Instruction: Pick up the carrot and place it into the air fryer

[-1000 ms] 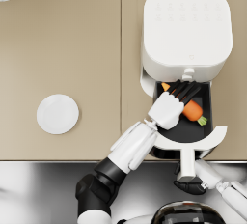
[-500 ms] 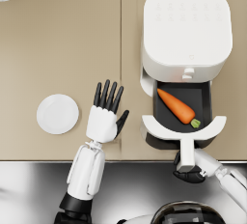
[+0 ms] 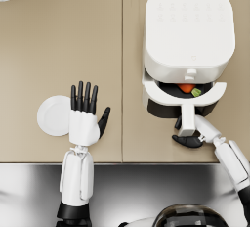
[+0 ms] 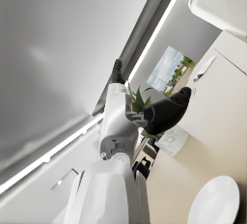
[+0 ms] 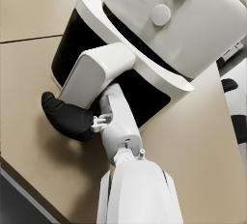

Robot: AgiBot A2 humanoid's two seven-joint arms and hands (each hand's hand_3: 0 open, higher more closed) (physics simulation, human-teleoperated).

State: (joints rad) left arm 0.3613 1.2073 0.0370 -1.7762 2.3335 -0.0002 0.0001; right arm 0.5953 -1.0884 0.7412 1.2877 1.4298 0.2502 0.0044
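Beige counter, carrot in nearly closed air fryer drawer, right hand gripping drawer handle at 4 o'clock, left hand empty, fingers spread, beside white plate at 8 o'clock

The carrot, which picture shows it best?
The head view. It looks down into the air fryer drawer gap, where a bit of the orange carrot and its green end show. The right wrist view shows only the drawer's outside and the right hand at its handle. The left wrist view shows no carrot.

You are looking at a home kitchen. A boxy white air fryer stands on a beige countertop. A round white plate lies nearby.
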